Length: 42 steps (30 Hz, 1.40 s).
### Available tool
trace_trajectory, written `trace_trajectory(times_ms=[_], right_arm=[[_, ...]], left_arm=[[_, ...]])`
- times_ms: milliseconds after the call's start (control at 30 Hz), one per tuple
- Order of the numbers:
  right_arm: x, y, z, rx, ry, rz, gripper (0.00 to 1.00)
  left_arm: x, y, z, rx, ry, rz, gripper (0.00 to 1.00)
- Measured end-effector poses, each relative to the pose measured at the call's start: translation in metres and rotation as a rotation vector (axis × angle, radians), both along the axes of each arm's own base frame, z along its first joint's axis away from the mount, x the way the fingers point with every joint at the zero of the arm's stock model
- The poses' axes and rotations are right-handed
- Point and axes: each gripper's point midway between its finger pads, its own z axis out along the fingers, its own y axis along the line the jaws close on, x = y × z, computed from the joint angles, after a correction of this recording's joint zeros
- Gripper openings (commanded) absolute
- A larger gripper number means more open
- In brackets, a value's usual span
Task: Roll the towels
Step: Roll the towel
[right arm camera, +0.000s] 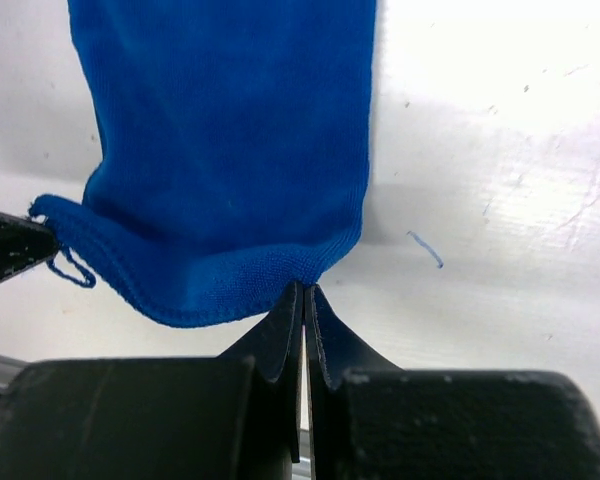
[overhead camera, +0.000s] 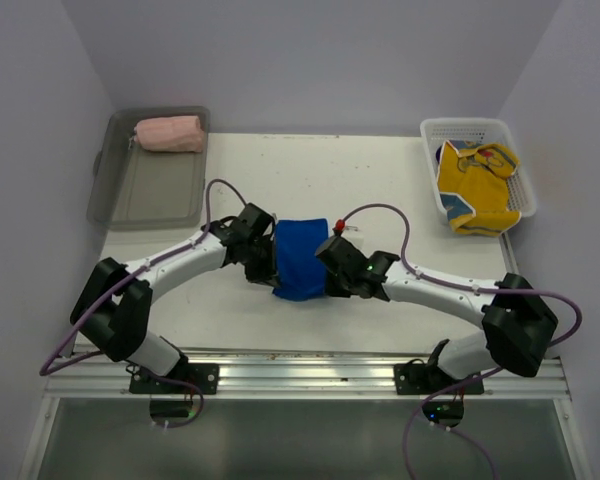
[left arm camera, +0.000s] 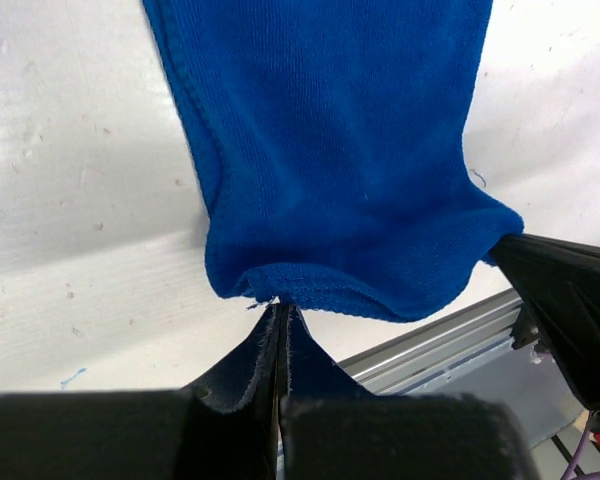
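At the middle of the white worktop [overhead camera: 310, 170], somewhat nearer its near edge, a blue terry-cloth towel [overhead camera: 300, 255] [left arm camera: 330, 150] [right arm camera: 230, 130] lies as a narrow strip running from far to near. The near end is lifted off the surface and sags in a shallow curve between the two arms.

The left gripper [overhead camera: 265, 262] [left arm camera: 282, 310] sits at the strip's left near corner, its fingers pressed together on the hem. The right gripper [overhead camera: 332, 268] [right arm camera: 305, 290] has its fingers pinched on the right near corner. Each wrist view shows the other arm's black fingertip meeting the opposite corner of the cloth.

In the far left corner stands a grey translucent plastic bin [overhead camera: 130, 195] with a rolled pink towel [overhead camera: 169, 134] lying at its far end. In the far right corner a white slotted plastic basket [overhead camera: 432, 150] holds a crumpled yellow patterned towel [overhead camera: 475, 185]; both containers are well apart from the arms.
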Motion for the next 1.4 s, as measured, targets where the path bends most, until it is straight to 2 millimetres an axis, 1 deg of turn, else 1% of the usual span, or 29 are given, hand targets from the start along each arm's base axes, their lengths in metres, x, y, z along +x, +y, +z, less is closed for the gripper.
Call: trace_trajectory(times_ms=[133, 233, 533, 833, 933, 1033, 1167, 1300, 1400], right_arm=[[0.014, -0.01, -0.001, -0.015, -0.005, -0.025, 0.0], [0.024, -0.013, -0.002, -0.031, -0.005, -0.032, 0.0], [0.047, -0.005, -0.004, -0.054, -0.006, -0.022, 0.0], [0.058, -0.005, -0.013, -0.06, 0.014, -0.032, 0.0], [0.062, -0.005, -0.014, -0.057, 0.012, -0.039, 0.0], [0.064, -0.006, -0.012, -0.054, 0.009, -0.047, 0.0], [0.073, -0.003, -0.01, -0.046, 0.0, -0.058, 0.0], [0.077, -0.003, -0.012, -0.05, 0.004, -0.066, 0.0], [0.08, -0.003, -0.016, -0.059, 0.01, -0.07, 0.0]], left_arm=[[0.011, -0.002, 0.002, 0.008, -0.009, -0.002, 0.0], [0.016, -0.002, 0.002, 0.012, -0.013, -0.001, 0.0], [0.029, 0.003, -0.009, 0.043, 0.006, 0.008, 0.0], [0.051, -0.005, -0.003, 0.04, -0.017, 0.008, 0.0], [0.053, -0.006, -0.001, 0.042, -0.024, 0.004, 0.0], [0.054, -0.003, -0.003, 0.059, -0.022, 0.01, 0.0], [0.057, 0.0, -0.006, 0.091, -0.018, 0.018, 0.0], [0.064, -0.001, -0.007, 0.104, -0.026, 0.017, 0.0], [0.07, -0.003, -0.011, 0.115, -0.026, 0.017, 0.0]])
